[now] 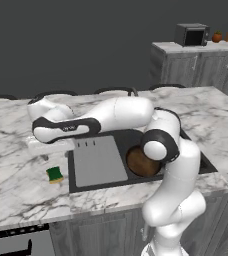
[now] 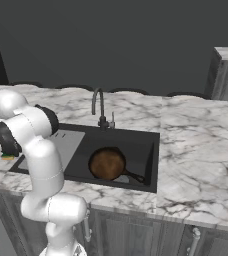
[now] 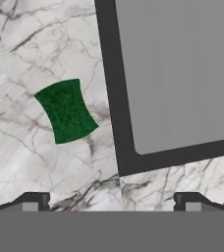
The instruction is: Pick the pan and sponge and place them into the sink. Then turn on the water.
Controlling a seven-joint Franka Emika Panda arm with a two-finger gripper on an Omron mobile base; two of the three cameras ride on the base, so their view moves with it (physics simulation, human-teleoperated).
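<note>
The pan (image 2: 107,163) already lies in the sink (image 2: 145,137) basin, handle pointing right, so the step in hand looks to be picking up the sponge (image 3: 66,111).

The sponge lies flat on the marble table (image 1: 16,185), just left of the sink's black rim and near the near-left corner of the grey drainboard (image 1: 98,161). In the left base view it sits below the outstretched forearm. The tool (image 3: 112,199) hangs above the table with its 2 fingers (image 3: 33,202) spread wide apart and nothing between them. The sponge is off to the left of the line between them in the hand view.

To do this well, the tool should shift over until the sponge is centred between the fingers, then turn so they close across its narrower width, since the sponge lies slightly askew. Descend straight, stop just short of the marble, and close gently; a sponge will likely give, so it needs a firm squeeze before lifting.

The sponge is small and roughly rectangular, with pinched-in sides. Its top is dark green, and a yellow layer shows beneath in the left base view.
</note>
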